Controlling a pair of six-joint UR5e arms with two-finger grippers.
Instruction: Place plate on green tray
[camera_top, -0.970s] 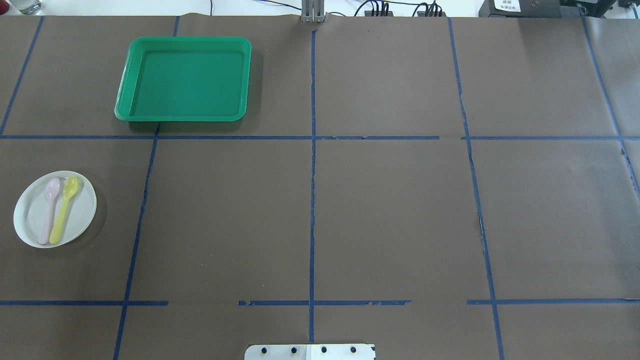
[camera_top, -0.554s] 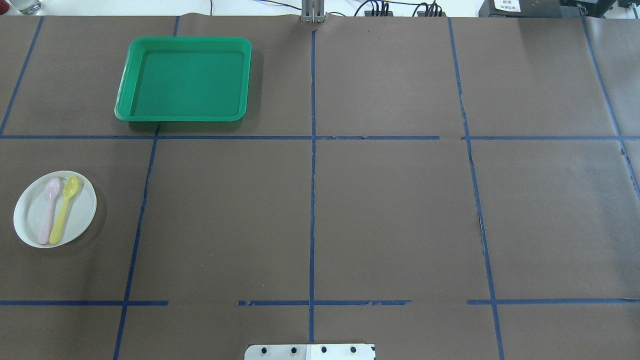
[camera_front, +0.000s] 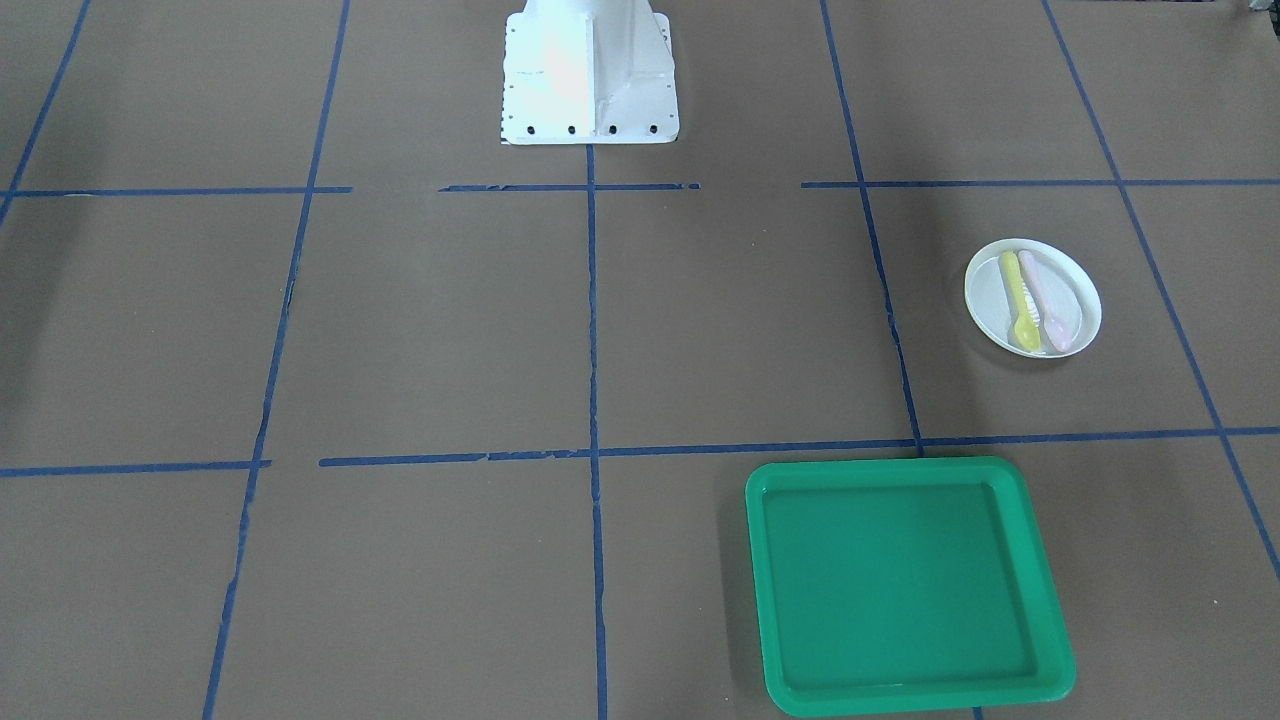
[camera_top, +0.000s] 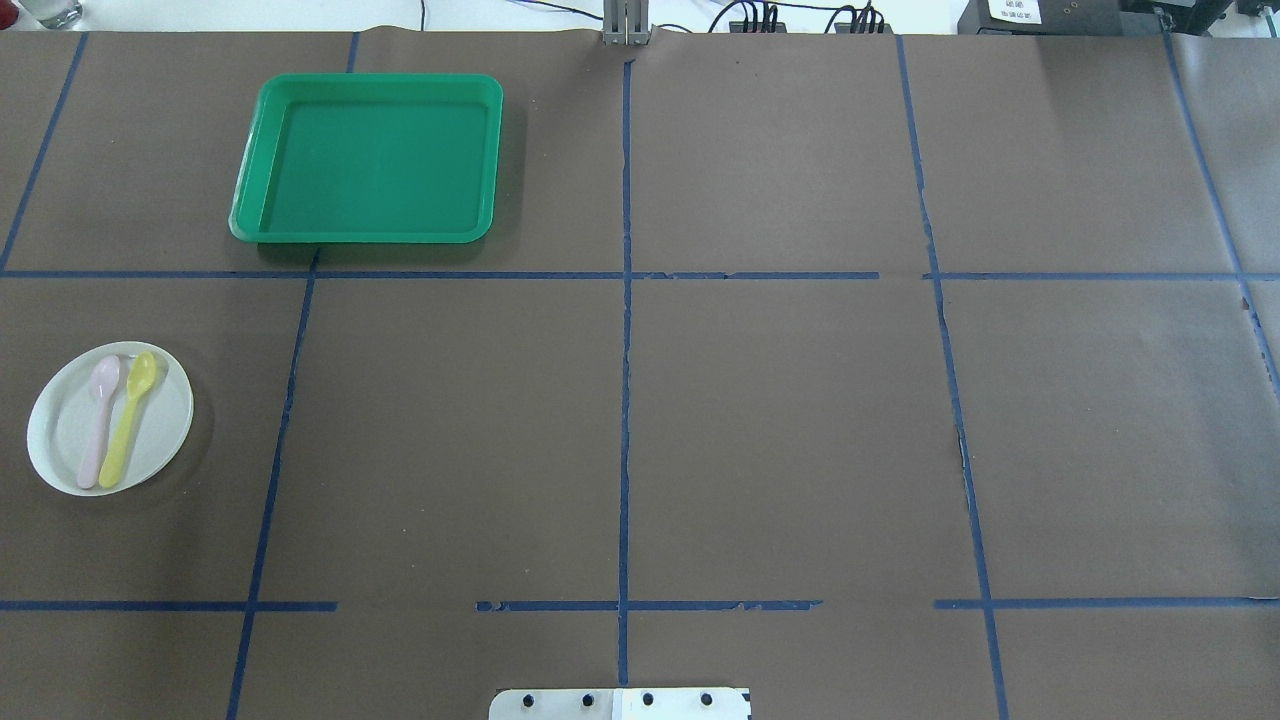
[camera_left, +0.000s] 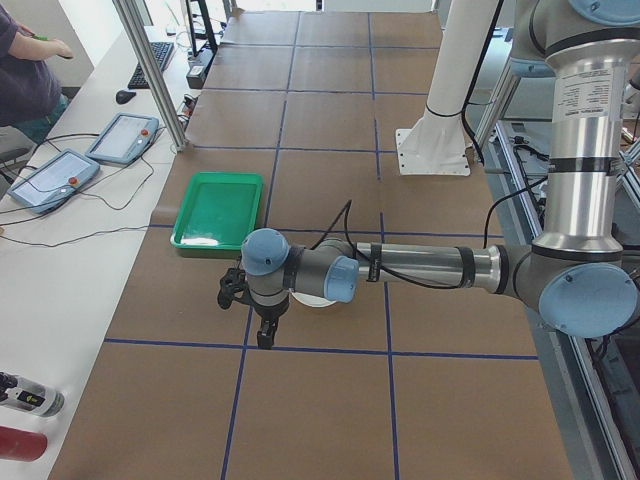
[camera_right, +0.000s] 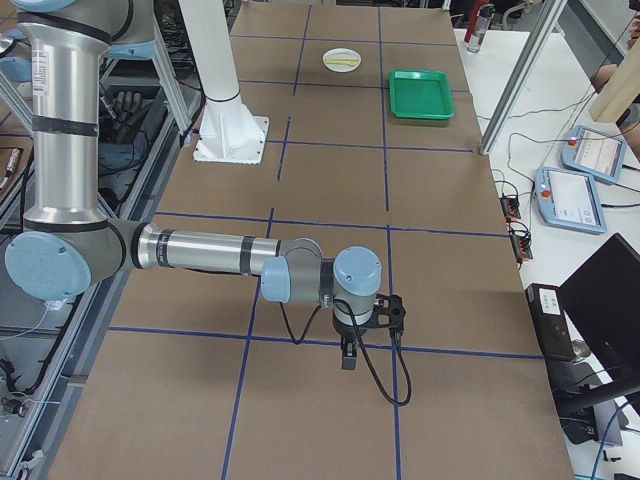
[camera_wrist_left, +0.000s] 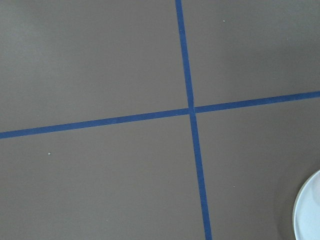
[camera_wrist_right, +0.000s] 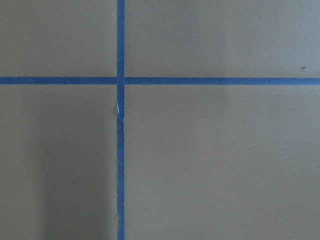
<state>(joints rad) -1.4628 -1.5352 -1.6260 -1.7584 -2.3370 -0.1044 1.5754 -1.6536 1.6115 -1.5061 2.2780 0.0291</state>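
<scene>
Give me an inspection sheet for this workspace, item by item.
Surface: table covered in brown paper, with a blue tape grid torn in spots.
Job's things: plate on the table, apart from the green tray, which holds nothing.
Clutter: pink spoon and yellow spoon side by side on the plate.
Grippers: left gripper and right gripper point down above the table; cannot tell open or shut.
Cables: cable loops below the right wrist.
Surroundings: teach pendants and operator beside the table.

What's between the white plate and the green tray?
Between the plate and the tray there is only brown table cover crossed by a blue tape line; the overhead view shows it.
</scene>
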